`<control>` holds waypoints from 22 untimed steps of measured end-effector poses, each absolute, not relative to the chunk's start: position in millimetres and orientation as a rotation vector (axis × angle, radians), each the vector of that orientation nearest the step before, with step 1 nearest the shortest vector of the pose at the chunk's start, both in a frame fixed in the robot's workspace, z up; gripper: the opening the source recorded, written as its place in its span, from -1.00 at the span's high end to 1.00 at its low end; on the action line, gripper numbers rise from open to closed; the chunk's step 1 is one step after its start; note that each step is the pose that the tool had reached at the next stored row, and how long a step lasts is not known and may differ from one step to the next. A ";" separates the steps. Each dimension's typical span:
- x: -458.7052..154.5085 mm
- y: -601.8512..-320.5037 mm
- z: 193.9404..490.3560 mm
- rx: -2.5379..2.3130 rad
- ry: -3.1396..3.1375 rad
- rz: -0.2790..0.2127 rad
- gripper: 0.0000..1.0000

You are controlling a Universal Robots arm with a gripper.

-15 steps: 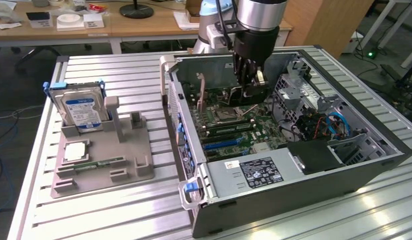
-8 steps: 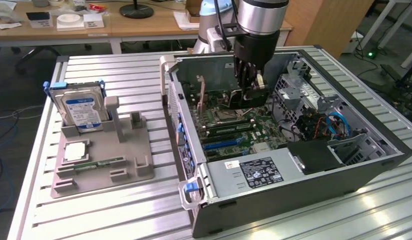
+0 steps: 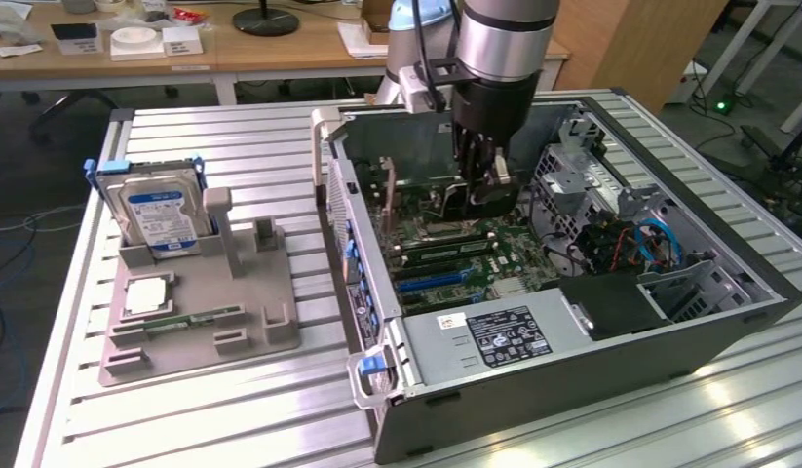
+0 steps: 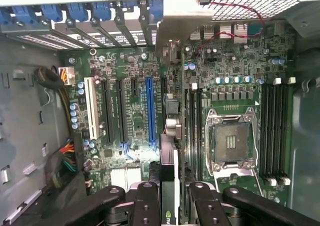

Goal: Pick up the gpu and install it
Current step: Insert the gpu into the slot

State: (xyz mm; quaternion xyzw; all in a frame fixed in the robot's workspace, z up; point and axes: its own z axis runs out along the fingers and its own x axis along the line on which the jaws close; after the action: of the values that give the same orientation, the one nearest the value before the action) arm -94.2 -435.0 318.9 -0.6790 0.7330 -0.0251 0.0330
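Gripper (image 4: 172,206) held the gpu (image 4: 169,171) pinched across its flat faces, edge-on above the motherboard (image 4: 130,71); card judged light, stiff, fragile.

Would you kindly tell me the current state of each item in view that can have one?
gpu: held on edge over the motherboard, inside the case.
pincer: shut on the gpu.
computer case: side open.
hard drive: upright in the grey holder.
CPU socket: empty.
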 end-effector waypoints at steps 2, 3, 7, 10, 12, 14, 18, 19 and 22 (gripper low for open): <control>-94.8 -436.5 318.1 -2.090 2.256 -0.077 0.46; -94.9 -437.8 317.7 -2.090 2.256 -0.077 0.46; -94.9 -443.3 316.7 -2.090 2.256 -0.077 0.46; -94.9 -447.2 316.1 -2.090 2.256 -0.077 0.46; -94.9 -449.2 315.7 -2.090 2.256 -0.077 0.46; -94.9 -450.8 315.4 -2.090 2.256 -0.077 0.46; -95.0 -451.2 309.7 -2.089 2.256 -0.077 0.46; -95.0 -451.2 307.9 -2.090 2.256 -0.077 0.46; -95.4 -451.5 303.0 -2.090 2.256 -0.077 0.46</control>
State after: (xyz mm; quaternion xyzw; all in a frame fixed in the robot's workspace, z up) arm -95.4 -451.5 303.0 -0.6790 0.7330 -0.0250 0.0329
